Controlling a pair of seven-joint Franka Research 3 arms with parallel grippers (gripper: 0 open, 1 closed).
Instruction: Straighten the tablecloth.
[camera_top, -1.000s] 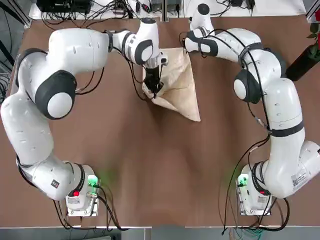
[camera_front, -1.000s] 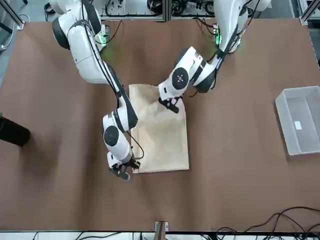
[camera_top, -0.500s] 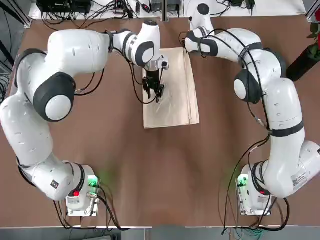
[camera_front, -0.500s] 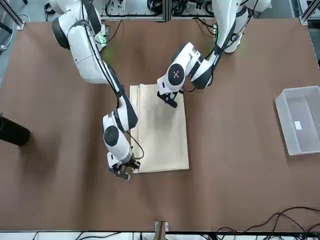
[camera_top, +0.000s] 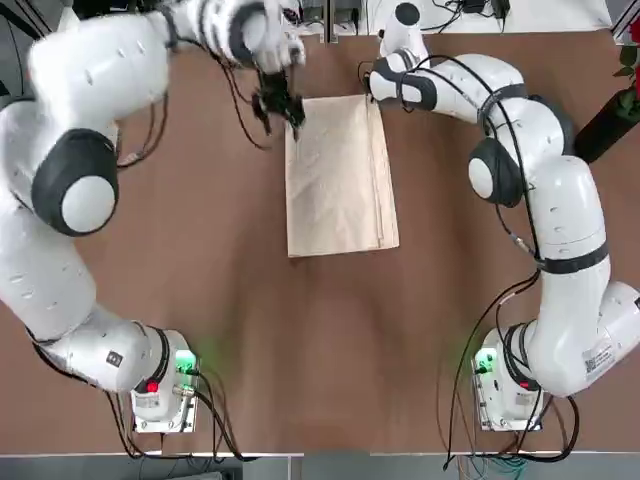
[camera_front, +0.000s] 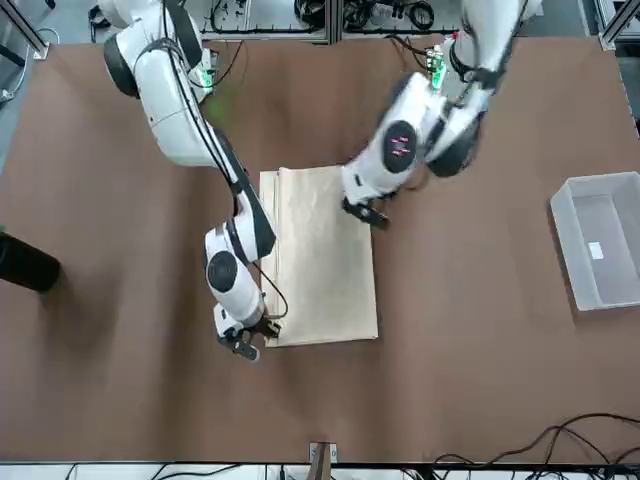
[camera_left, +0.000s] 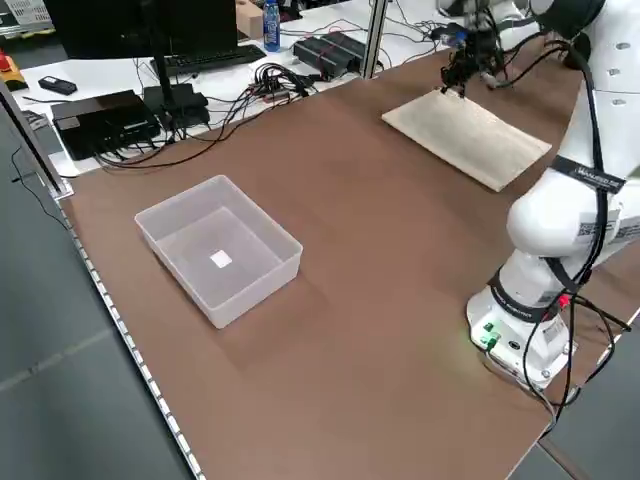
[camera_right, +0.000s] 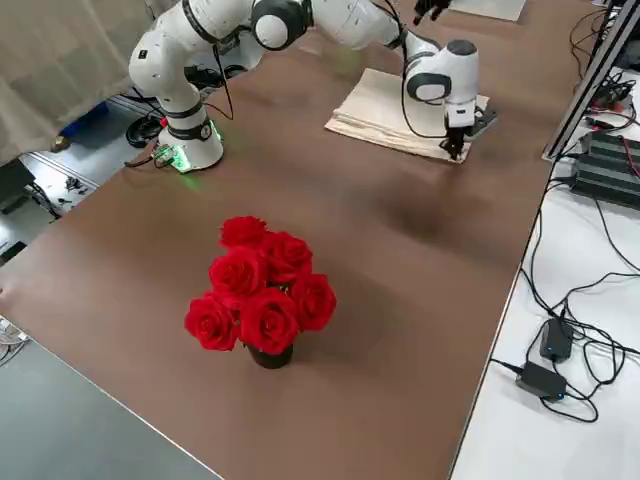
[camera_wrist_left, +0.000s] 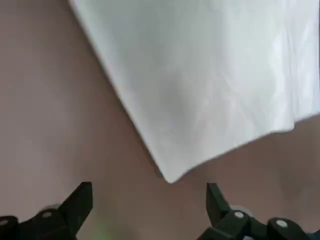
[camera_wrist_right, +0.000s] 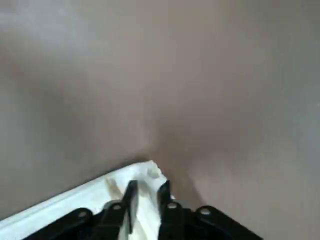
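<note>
Left gripper (camera_wrist_left: 150, 186) has drawn away from the cloth since the earlier frames, up and to the left; the near corner, folded over in the first frame, now lies flat.

Observations, left to right:
- Clear plastic bin (camera_front: 597, 240): well to the left of the left gripper, on the table.
- Left gripper: fingers wide apart, nothing between them; raised near the cloth's left edge.
- Tablecloth (camera_top: 338, 180): lies between the two grippers, reaching from them toward the robot's side. Roughly rectangular, faint creases, layered edges showing along its right side.
- Right gripper (camera_wrist_right: 149, 184): at the cloth's far right corner, fingers somewhat apart with that corner between them. Contact with the fabric: yes.
- Black vase (camera_top: 605, 128) with red roses (camera_right: 262, 285): well to the right of the right gripper.
</note>
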